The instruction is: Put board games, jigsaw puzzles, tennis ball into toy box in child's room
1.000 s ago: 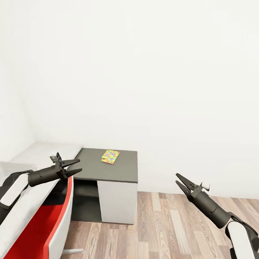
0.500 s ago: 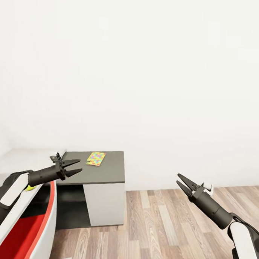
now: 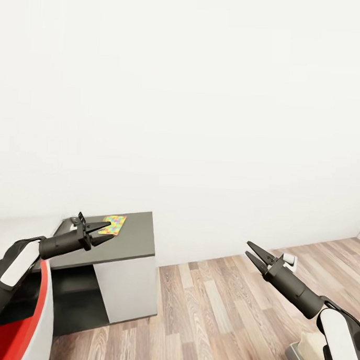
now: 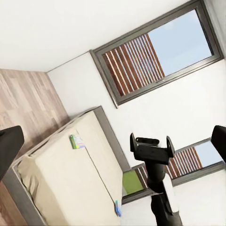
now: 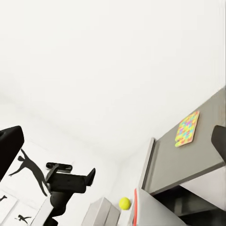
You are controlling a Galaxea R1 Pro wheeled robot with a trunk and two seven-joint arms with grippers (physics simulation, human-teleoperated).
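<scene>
One jigsaw puzzle (image 3: 112, 224) lies flat on a low dark-grey desk (image 3: 130, 240); the right wrist view shows the same jigsaw puzzle (image 5: 187, 128). My left gripper (image 3: 97, 232) hangs open and empty in front of it. My right gripper (image 3: 252, 255) is open and empty over the wood floor. The tennis ball (image 5: 124, 203) sits on a pale grey table (image 5: 101, 213). In the left wrist view, the bed (image 4: 56, 183) carries a green-white board game (image 4: 76, 141) and a light-blue one (image 4: 117, 208). The toy box is partly in view.
A red-and-white curved seat (image 3: 35, 320) stands at the lower left, close under my left arm. Wood-plank floor (image 3: 221, 313) spreads right of the desk. A beige object (image 3: 303, 353) lies low beside my right arm. Black player silhouettes (image 5: 29, 172) hang on the white wall.
The head view has swung right, so the desk, puzzle and red seat have slid left in the picture. Both arms keep the same pose, grippers still open.
</scene>
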